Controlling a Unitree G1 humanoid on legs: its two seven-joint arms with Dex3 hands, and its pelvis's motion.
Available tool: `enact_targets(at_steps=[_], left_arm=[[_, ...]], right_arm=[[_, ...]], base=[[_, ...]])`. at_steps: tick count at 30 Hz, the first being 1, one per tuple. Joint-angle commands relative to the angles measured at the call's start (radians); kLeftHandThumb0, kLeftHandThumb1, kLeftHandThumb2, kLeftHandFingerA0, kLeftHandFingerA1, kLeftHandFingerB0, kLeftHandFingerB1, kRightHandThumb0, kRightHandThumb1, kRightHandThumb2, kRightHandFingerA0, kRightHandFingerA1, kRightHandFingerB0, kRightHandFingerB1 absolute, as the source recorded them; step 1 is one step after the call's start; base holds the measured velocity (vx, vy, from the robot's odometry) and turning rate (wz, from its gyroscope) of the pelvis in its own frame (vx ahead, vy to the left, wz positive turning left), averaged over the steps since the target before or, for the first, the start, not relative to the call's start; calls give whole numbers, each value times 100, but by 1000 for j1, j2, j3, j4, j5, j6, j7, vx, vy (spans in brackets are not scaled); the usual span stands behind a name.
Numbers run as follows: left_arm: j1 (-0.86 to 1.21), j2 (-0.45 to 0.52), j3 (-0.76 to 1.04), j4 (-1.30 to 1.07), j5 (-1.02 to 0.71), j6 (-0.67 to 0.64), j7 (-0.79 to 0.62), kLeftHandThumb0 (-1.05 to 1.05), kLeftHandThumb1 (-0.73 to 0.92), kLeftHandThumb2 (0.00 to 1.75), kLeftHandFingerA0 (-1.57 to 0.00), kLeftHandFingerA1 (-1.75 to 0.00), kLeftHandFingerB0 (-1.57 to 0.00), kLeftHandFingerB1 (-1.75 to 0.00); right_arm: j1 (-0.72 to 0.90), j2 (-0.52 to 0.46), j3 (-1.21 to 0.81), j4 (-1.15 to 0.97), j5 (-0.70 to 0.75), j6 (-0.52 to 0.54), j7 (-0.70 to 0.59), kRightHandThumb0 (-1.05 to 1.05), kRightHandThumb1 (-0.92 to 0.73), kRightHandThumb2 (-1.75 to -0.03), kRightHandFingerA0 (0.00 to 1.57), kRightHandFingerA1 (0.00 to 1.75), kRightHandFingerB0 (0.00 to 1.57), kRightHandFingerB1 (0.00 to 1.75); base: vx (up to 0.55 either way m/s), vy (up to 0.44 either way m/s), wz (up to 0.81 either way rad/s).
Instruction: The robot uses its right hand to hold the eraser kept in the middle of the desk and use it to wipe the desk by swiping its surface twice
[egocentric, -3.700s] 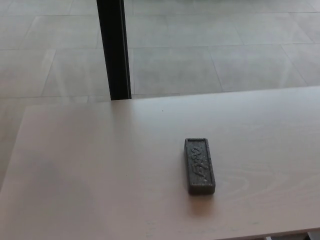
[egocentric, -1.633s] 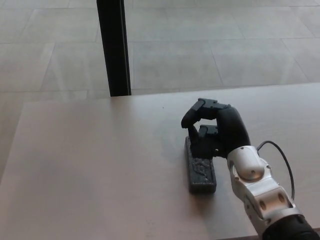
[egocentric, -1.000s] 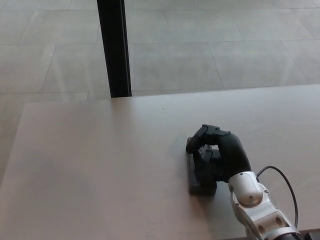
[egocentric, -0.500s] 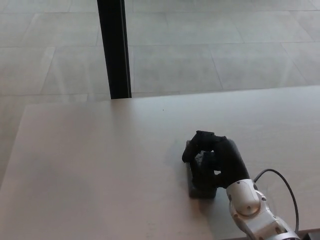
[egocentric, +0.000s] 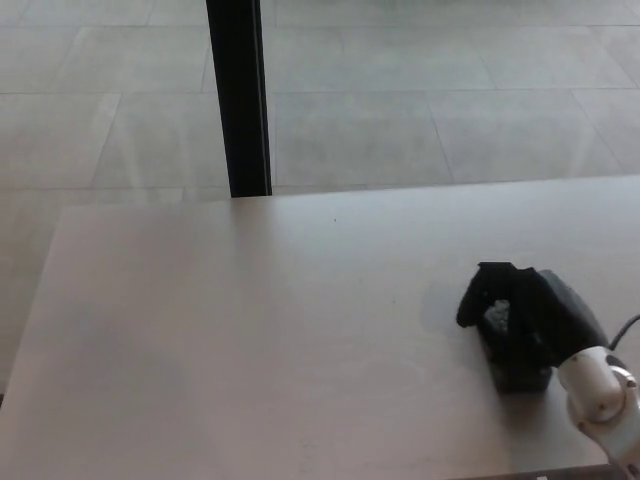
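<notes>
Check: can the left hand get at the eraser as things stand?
Probably not easily. The left hand is out of view, and the right hand is already wrapped over the eraser near the desk's right side, leaving only its near end showing. The bare desk itself blocks nothing.

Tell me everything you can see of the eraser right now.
The eraser is a dark grey, rough-looking block lying flat on the pale wooden desk, toward its right front. Only its near end shows clearly, with a small pale patch visible between the fingers; the rest is covered by the right hand, whose black fingers are wrapped over it from above. Nothing else touches it.
</notes>
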Motion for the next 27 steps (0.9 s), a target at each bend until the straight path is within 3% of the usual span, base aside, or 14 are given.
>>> enact_targets(at_steps=[1, 3, 7, 8, 9, 12, 13, 14, 16, 17, 19, 20, 25, 27], left_arm=[[10, 19, 7, -4, -18, 7, -7, -67, 89, 66, -67, -61, -60, -55], [13, 17, 6, -2, -15, 5, -5, -66, 90, 67, -70, -60, -62, -54], [13, 16, 15, -2, -24, 14, -7, -65, 90, 67, -68, -59, -59, -54], [15, 15, 21, -1, -30, 16, -11, -65, 90, 66, -67, -61, -60, -54], [17, 15, 22, -2, -29, 14, -15, -65, 90, 66, -64, -63, -58, -54], [30, 19, 15, -8, -20, 2, -30, -65, 91, 67, -64, -60, -56, -53], [31, 21, 16, -7, -21, 2, -30, -66, 90, 67, -63, -60, -56, -53], [36, 23, 9, -7, -12, -10, -25, -65, 91, 67, -66, -61, -58, -53], [31, 24, 17, -5, -22, -1, -18, -66, 90, 67, -68, -63, -60, -54], [29, 24, 16, -3, -20, 0, -16, -66, 89, 67, -68, -62, -62, -54], [28, 26, 2, -2, -5, -4, -17, -67, 91, 67, -72, -61, -62, -53], [25, 24, -2, -1, -2, -6, -16, -66, 91, 67, -68, -60, -58, -52], [10, 22, -3, -3, -9, 4, -15, -67, 90, 67, -67, -60, -61, -53], [6, 21, -12, -4, -1, -1, -8, -67, 91, 67, -69, -61, -61, -53]], right_arm=[[74, -62, -45, 65, 8, 46, 49, -30, -57, -106, 89, 175, 76, 156], [82, -73, -80, 77, 28, 25, 43, -24, -58, -101, 106, 175, 74, 148], [97, -95, -149, 97, 59, 17, 37, -25, -55, -101, 87, 175, 78, 156], [99, -98, -170, 104, 72, 25, 38, -25, -56, -101, 102, 173, 75, 148], [106, -104, -190, 109, 77, 25, 36, -27, -62, -85, 86, 175, 76, 153], [130, -121, -231, 119, 87, 10, 27, -30, -64, -75, 90, 175, 77, 151], [130, -125, -238, 121, 83, 40, 20, -43, -52, -99, 114, 132, 91, 116], [132, -130, -238, 129, 72, 38, 8, -33, -67, -73, 84, 172, 75, 135], [137, -141, -251, 144, 78, 16, 20, -32, -60, -85, 88, 175, 75, 149], [137, -139, -262, 148, 88, 15, 25, -30, -61, -88, 108, 174, 70, 144], [139, -127, -277, 137, 97, 16, 25, -32, -54, -92, 91, 175, 77, 151], [140, -121, -281, 128, 100, 18, 27, -31, -59, -89, 107, 167, 74, 138], [120, -68, -262, 93, 90, 12, 38, -29, -61, -89, 91, 175, 78, 151], [109, -41, -249, 74, 90, 25, 53, -27, -60, -90, 109, 175, 70, 146]], base=[[0, 0, 0], [0, 0, 0], [0, 0, 0], [0, 0, 0], [0, 0, 0], [0, 0, 0], [0, 0, 0], [0, 0, 0], [0, 0, 0], [0, 0, 0], [0, 0, 0], [0, 0, 0], [0, 0, 0], [0, 0, 0]])
